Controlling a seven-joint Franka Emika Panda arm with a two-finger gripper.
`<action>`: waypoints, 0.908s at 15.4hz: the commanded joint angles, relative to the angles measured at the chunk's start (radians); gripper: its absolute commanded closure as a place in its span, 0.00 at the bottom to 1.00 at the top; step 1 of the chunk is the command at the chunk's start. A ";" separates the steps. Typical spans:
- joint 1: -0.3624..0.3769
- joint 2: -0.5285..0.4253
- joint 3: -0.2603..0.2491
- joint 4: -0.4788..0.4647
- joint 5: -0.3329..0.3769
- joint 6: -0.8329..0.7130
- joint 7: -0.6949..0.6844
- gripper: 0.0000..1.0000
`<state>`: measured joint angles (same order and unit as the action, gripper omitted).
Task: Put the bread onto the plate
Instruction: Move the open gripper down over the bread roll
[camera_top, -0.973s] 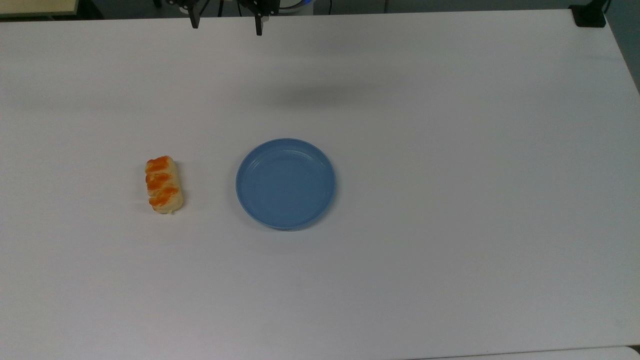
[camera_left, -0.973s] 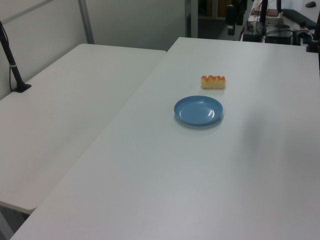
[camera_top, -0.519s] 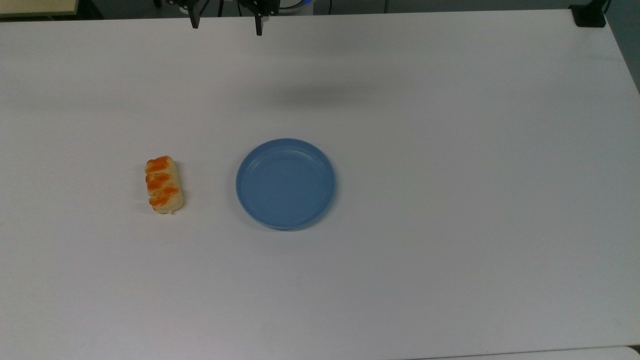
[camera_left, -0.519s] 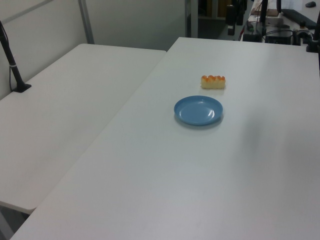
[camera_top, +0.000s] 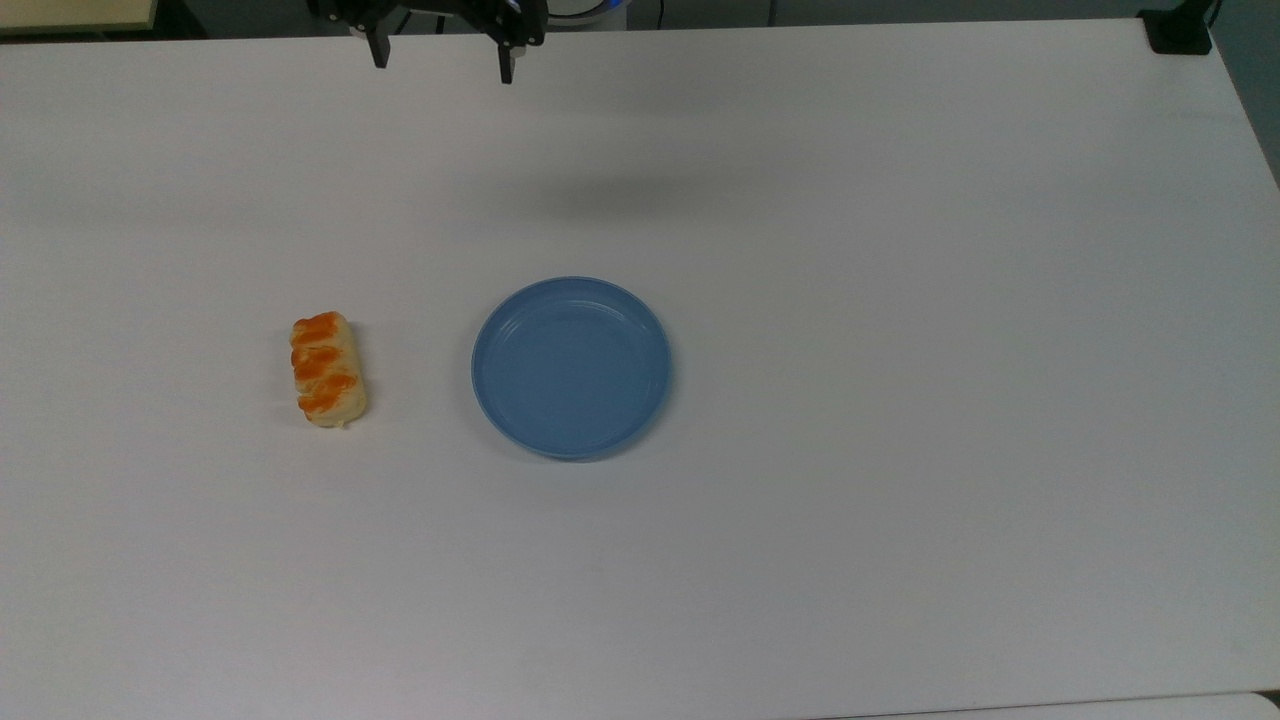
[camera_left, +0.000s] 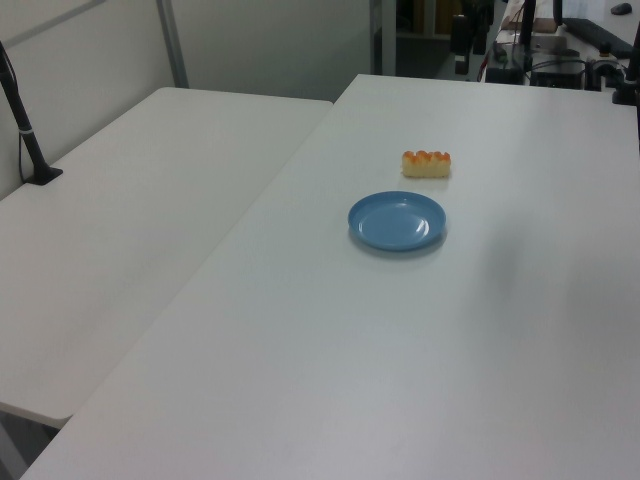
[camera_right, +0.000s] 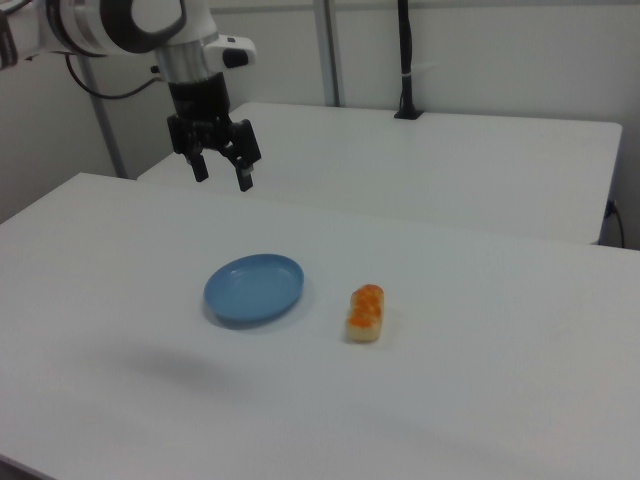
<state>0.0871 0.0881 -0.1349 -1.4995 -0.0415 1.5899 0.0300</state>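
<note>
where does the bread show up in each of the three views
Top view: the bread lies at the top view's left of the plate.
Left view: just beyond the plate, slightly to the left view's right.
Right view: at the right view's right of the plate, apart from it.
Shared landmark: the plate.

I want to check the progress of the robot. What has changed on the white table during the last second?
The black two-finger gripper moved slightly toward the top view's lower left, open and empty. The pale-tan bread roll with orange glaze and the round blue plastic plate stayed put, apart.
</note>
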 joint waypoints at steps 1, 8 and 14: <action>-0.061 0.016 -0.012 -0.021 0.014 0.035 -0.091 0.00; -0.165 0.172 -0.012 -0.024 0.017 0.249 -0.195 0.00; -0.208 0.341 -0.012 -0.022 0.017 0.462 -0.294 0.00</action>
<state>-0.1085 0.3673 -0.1418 -1.5282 -0.0415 1.9792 -0.2112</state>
